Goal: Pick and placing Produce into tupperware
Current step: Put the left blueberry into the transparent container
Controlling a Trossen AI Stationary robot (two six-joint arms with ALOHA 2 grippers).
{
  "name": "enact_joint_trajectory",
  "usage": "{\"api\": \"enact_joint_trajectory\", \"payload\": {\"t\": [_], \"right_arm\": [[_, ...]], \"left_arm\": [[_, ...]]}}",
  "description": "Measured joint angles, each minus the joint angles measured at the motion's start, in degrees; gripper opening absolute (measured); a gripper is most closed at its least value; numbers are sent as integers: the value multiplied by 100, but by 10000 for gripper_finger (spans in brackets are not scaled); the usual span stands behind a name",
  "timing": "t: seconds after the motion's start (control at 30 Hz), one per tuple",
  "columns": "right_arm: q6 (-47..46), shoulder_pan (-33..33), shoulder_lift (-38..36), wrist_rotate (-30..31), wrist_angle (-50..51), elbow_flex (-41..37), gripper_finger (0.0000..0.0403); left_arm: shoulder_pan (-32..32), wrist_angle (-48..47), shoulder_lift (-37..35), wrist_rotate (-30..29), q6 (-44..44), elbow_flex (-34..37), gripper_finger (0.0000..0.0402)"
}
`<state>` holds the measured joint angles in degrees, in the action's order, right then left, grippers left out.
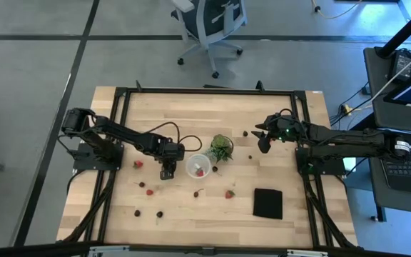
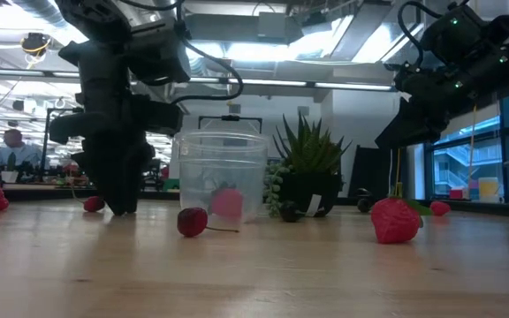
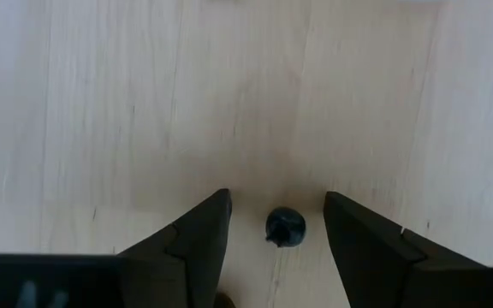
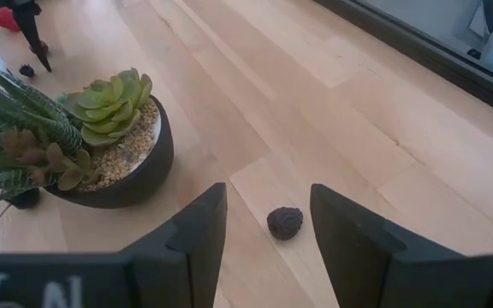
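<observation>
The tupperware (image 1: 197, 165) (image 2: 221, 175) stands upright on its base mid-table, with one red strawberry (image 2: 228, 203) inside. My left gripper (image 1: 167, 173) (image 3: 276, 195) is just left of it, pointing down at the table and open. Its fingers stand on either side of a small dark round berry (image 3: 285, 227) without touching it. My right gripper (image 1: 263, 146) (image 4: 268, 188) is open and raised, right of the green plant (image 1: 221, 148). It hangs over a dark bumpy berry (image 4: 285, 222) lying on the wood. Other produce lies scattered: a red strawberry (image 2: 394, 221) and a stemmed cherry (image 2: 193, 221).
The potted plant (image 4: 109, 145) sits right of the tupperware, close to my right gripper. A flat black square (image 1: 267, 203) lies toward the near right. More berries dot the near left of the table (image 1: 150, 191). An office chair (image 1: 209, 25) stands beyond the far edge.
</observation>
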<state>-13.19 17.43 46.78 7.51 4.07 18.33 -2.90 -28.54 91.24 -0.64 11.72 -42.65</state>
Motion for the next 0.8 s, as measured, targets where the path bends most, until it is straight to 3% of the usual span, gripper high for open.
{"api": "enact_joint_trajectory", "payload": {"t": [0.63,0.8], "right_arm": [[-15,0,0,0,5,0,172],[-13,0,0,0,5,-1,172]], "left_arm": [[0,-118,3,105,21,7,184],[0,-120,4,60,20,7,162]]}}
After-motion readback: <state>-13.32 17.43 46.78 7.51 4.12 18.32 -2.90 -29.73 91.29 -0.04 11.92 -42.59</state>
